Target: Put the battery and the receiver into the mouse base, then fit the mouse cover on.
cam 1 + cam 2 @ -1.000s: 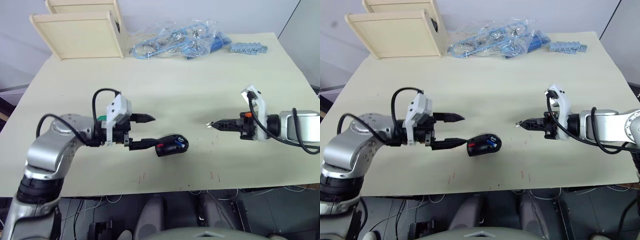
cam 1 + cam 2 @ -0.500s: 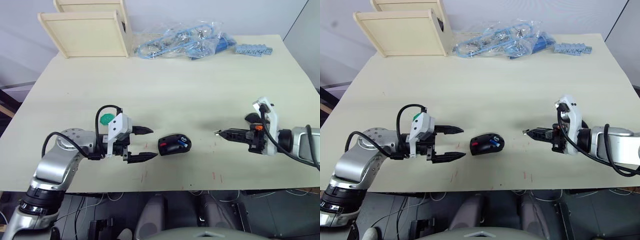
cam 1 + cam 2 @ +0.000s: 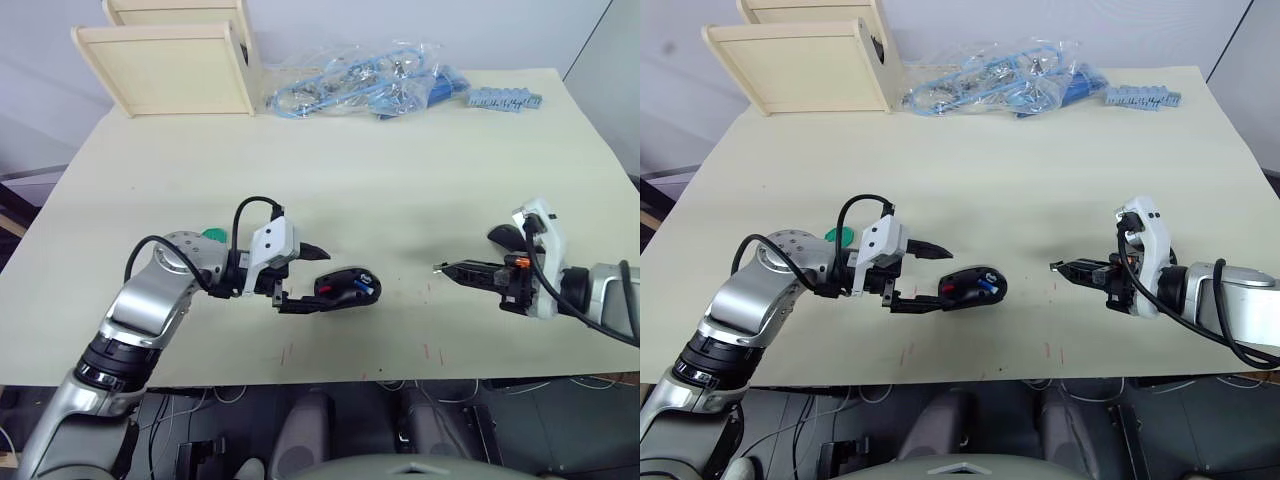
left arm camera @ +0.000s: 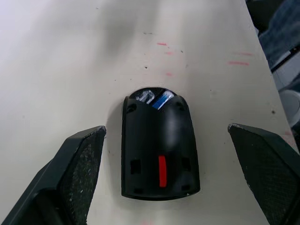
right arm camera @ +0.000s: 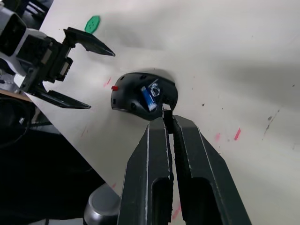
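the left tool (image 3: 308, 275) is spread wide with nothing between its fingers, one fingertip just beside the near end of the mouse base (image 3: 347, 288), the other raised off the counter (image 3: 400, 160) on the far side. the mouse base lies on the counter near its front edge, and the blue battery (image 4: 160, 99) sits in the hollow compartment at its far end from the left tool, next to a pale metallic bit; a red strip shows on the base's upper side. the right tool (image 3: 447, 268) is well apart to the right, fingers pressed together and pointing toward the base; whether something tiny is pinched at the tip cannot be told. a green disc (image 3: 212, 236) lies behind the left arm. wooden boxes (image 3: 165, 60) and clear plastic bags with blue parts (image 3: 365, 80) sit at the counter's far edge.
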### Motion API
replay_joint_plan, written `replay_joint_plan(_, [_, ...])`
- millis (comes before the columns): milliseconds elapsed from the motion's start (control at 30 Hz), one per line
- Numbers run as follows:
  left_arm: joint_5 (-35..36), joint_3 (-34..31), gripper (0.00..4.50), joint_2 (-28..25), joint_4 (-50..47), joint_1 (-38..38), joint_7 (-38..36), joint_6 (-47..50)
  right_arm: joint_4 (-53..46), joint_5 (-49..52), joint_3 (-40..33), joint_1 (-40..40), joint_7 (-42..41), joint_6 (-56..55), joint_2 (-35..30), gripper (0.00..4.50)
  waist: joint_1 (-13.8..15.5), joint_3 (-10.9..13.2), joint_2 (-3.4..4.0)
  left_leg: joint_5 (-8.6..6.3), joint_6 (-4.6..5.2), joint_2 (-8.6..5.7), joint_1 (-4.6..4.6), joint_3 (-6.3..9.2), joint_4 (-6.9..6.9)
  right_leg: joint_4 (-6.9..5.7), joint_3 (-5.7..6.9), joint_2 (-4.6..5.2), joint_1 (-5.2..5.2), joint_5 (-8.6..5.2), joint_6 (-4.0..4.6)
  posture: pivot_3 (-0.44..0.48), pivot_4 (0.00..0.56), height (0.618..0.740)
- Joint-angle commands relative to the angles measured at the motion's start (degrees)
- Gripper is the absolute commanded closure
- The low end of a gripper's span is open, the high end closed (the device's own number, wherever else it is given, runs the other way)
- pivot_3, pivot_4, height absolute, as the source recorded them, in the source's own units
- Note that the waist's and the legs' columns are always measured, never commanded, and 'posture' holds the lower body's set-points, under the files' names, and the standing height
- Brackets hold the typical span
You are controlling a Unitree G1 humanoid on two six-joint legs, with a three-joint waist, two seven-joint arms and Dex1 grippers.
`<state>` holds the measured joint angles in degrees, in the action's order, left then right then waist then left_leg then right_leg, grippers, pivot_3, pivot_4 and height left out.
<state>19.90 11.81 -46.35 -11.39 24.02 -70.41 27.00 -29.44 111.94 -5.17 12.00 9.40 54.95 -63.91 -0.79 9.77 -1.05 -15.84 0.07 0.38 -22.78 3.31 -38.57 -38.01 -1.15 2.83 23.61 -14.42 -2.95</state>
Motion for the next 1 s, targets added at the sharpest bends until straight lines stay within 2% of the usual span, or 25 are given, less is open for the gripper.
replay_joint_plan(33, [-2.13, 1.95, 0.04, 0.98, 0.74, 1.20, -0.40, -2.00, -1.72, 1.06, -2.01, -0.28, 0.04, -1.54, -0.91, 4.50, 0.04, 0.00, 0.00, 0.00, 0.00, 0.00, 0.00, 0.00, 0.00, 0.00, 0.00, 0.00, 0.00, 0.00, 0.00, 0.000, 0.150, 0.740])
replay_joint_plan(467, [-6.92, 6.49, 0.04, 7.40, 2.93, 5.06, 2.35, -1.02, -3.74, 1.06, -2.62, -3.00, 0.95, -3.94, -1.08, 4.50, 0.13, 0.00, 0.00, 0.00, 0.00, -0.01, -0.01, 0.02, -0.04, -0.01, 0.02, 0.01, -0.02, 0.00, 0.00, 0.000, 0.150, 0.740])
replay_joint_plan(1000, [-10.14, 9.14, 0.04, 8.17, 2.51, 7.47, 2.27, 1.78, -4.70, 1.06, -1.95, -3.14, 2.05, -5.60, -0.65, 4.50, 0.08, 0.00, 0.00, 0.00, 0.00, -0.01, -0.01, 0.04, -0.06, -0.03, 0.02, 0.00, -0.03, 0.00, 0.00, 0.000, 0.150, 0.740])
